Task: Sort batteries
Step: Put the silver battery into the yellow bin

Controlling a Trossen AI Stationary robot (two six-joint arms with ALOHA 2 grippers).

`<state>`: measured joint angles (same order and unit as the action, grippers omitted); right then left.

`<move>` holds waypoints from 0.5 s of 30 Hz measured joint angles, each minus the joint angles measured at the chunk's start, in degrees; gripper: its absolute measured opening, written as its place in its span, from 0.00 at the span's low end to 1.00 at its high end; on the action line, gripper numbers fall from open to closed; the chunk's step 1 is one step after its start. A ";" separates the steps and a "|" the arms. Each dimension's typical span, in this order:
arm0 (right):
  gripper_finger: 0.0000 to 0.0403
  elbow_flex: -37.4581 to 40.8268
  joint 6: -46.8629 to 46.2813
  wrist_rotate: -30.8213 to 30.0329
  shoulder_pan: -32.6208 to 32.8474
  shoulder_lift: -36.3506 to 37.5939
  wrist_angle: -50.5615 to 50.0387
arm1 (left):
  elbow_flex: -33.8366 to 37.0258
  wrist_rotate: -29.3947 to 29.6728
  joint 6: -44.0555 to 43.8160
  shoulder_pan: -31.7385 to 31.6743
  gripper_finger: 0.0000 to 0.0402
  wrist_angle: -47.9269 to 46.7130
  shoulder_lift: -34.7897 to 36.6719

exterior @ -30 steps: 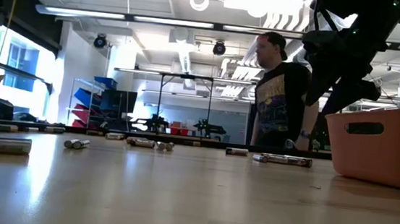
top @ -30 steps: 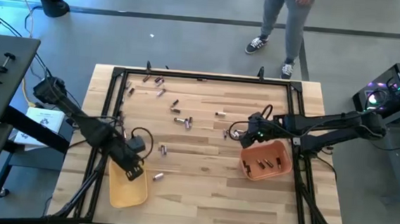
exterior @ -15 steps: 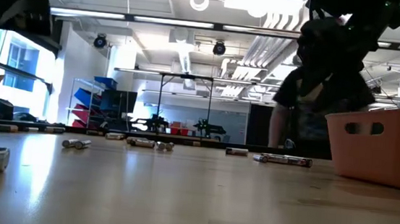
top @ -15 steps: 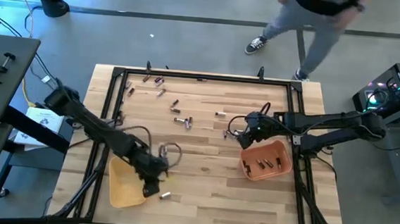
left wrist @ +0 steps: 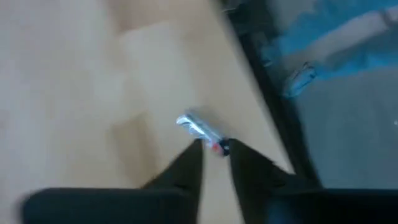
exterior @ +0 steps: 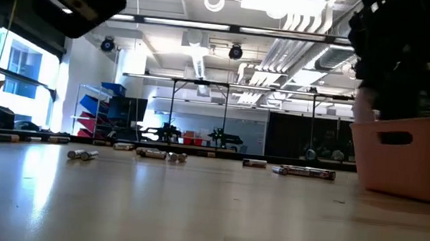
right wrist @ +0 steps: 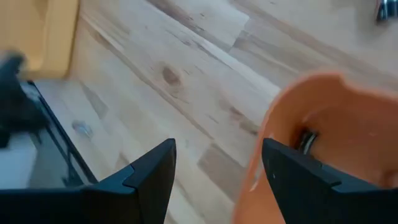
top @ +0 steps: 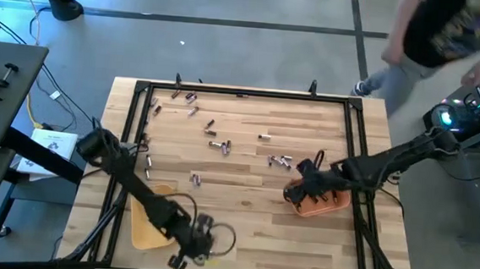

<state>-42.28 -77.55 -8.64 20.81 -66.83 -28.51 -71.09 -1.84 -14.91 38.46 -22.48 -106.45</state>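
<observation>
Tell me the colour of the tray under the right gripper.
Orange tray, clearest in the right wrist view.

A robotics lab: a framed wooden table [top: 241, 236] on a concrete floor [top: 229, 49], bare ceiling ducts [exterior: 205, 53], strip lights [exterior: 122, 17], equipment racks [exterior: 110, 111] behind, a lit computer [top: 470, 112].

One camera hangs overhead, looking straight down on the whole worktop [top: 248, 143]. Another sits at worktop level, facing the room beyond. Each wrist camera peers close along its own fingers. The overhead, low and right wrist views share the orange tray [top: 324, 200].
</observation>
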 joint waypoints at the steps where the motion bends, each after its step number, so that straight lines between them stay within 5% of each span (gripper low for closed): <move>1: 0.58 0.00 -2.40 -1.60 1.41 0.00 0.02 | 0.24 -0.52 1.12 0.81 0.05 3.42 -0.89; 6: 0.58 0.04 -9.74 -6.34 6.13 -0.02 -0.09 | 0.46 0.97 10.25 3.11 0.01 15.84 -5.65; 15: 0.58 0.04 -13.65 -7.71 8.31 -0.04 -0.02 | 0.47 -0.51 11.01 1.80 0.00 20.71 -12.50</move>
<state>-42.24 -91.20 -16.35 29.12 -66.87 -28.53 -70.63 -2.36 -3.90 40.26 -1.76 -118.95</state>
